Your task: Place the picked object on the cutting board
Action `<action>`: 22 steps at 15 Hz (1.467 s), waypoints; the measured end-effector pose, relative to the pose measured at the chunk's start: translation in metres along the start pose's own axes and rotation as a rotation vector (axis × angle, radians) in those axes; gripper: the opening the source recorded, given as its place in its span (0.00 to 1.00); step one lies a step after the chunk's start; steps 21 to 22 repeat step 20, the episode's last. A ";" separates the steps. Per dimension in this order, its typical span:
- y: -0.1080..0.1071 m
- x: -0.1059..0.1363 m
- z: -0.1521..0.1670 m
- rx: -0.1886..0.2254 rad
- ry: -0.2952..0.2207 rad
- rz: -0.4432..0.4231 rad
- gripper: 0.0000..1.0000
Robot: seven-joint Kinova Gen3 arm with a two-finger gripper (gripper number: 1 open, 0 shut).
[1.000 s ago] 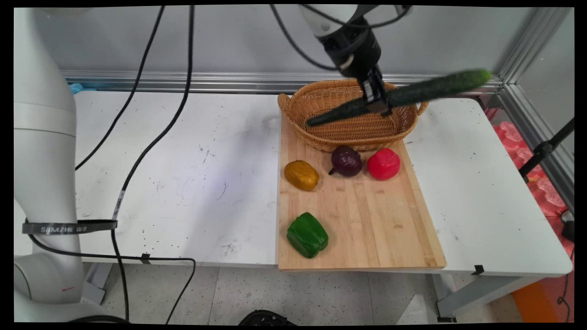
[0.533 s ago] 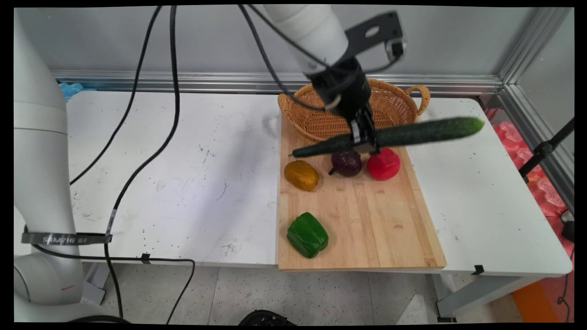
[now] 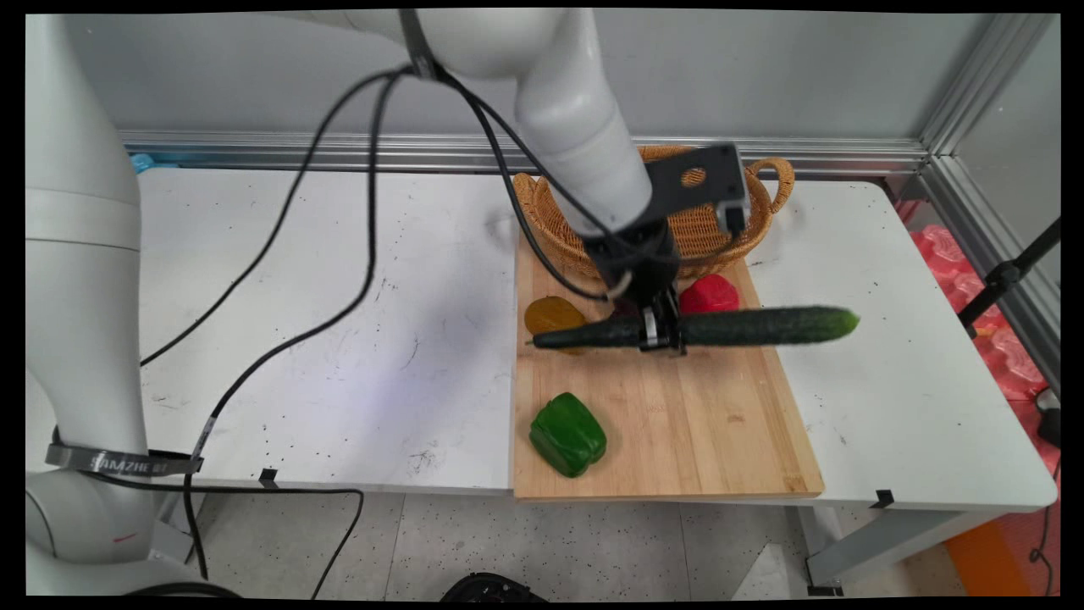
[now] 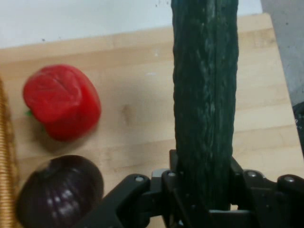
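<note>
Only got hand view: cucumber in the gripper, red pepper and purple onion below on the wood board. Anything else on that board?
Observer: Yes, a glossy green bell pepper lies near the near-left corner of the pale wooden cutting board.
Operator: How does the cucumber sit?
Observer: The long dark green cucumber is nearly level, and the black two-finger gripper grips it left of its middle.
Operator: That wicker at my left edge?
Observer: It is a woven wicker basket with handles at the board's far end, partly covered by the arm.
</note>
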 end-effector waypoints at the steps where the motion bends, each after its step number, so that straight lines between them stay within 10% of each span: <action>1: 0.002 0.001 0.010 0.001 -0.012 -0.002 0.00; 13: 0.004 0.000 0.094 0.014 -0.132 -0.011 0.00; 14: 0.003 0.000 0.097 0.014 -0.136 -0.007 1.00; 22: -0.002 0.001 0.096 0.021 -0.120 0.025 1.00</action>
